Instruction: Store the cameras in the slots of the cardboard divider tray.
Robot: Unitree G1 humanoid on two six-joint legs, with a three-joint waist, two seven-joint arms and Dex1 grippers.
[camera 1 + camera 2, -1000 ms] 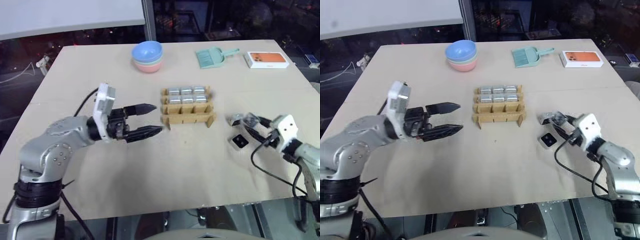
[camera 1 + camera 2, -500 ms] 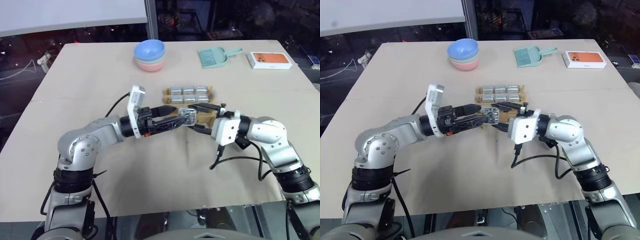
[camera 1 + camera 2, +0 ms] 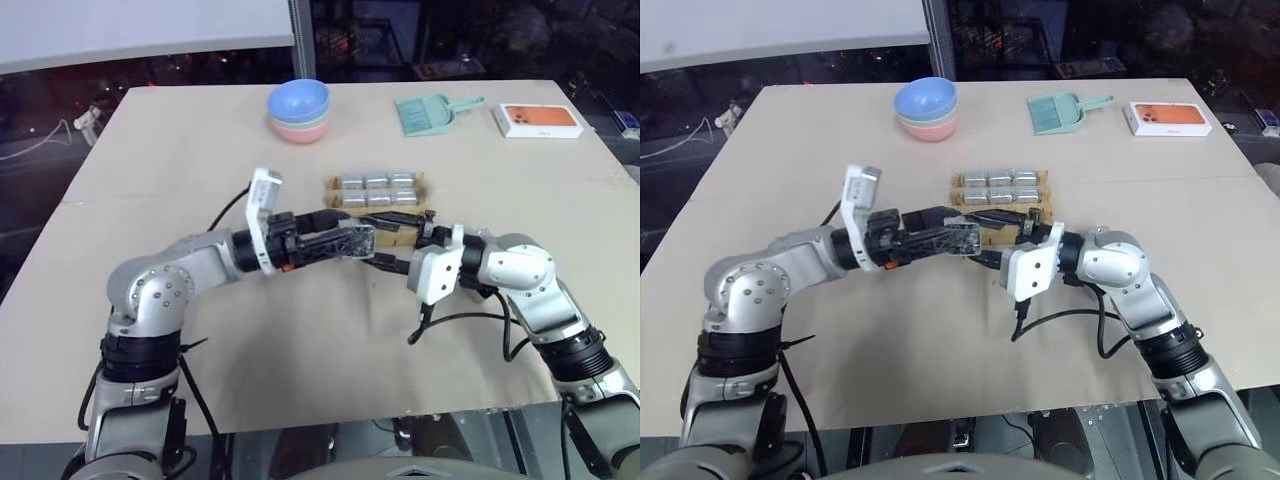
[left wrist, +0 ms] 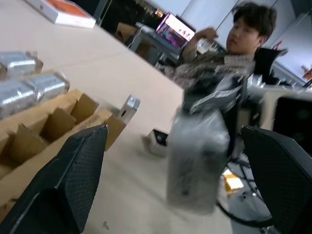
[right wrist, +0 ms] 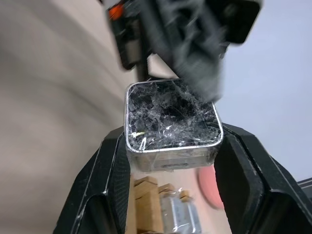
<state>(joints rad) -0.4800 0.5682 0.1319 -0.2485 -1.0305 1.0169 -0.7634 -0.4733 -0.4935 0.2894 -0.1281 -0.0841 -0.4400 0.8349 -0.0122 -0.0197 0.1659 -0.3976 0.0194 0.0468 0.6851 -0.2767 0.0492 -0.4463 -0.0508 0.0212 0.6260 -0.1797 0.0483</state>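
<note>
One camera [image 5: 170, 124] is clamped in the right claw [image 3: 385, 243], held above the table [image 3: 300, 350] just in front of the cardboard divider tray [image 3: 385, 212] | left claw [image 4: 170, 170] spread wide, flanking the held camera | six slots are filled, front row bare.

A stack of bowls [image 3: 299, 110], blue on green on pink, stands toward eleven o'clock on the pale surface [image 3: 180, 160]. At about one o'clock lies a mint-green dustpan [image 3: 428, 113], handle pointing to three o'clock, and well apart beyond it, near the far corner, a flat white-and-orange box [image 3: 538, 120]. In the left wrist view a seated person [image 4: 229, 53] appears beyond the surface edge, a lit laptop screen [image 4: 174, 31] beside them
</note>
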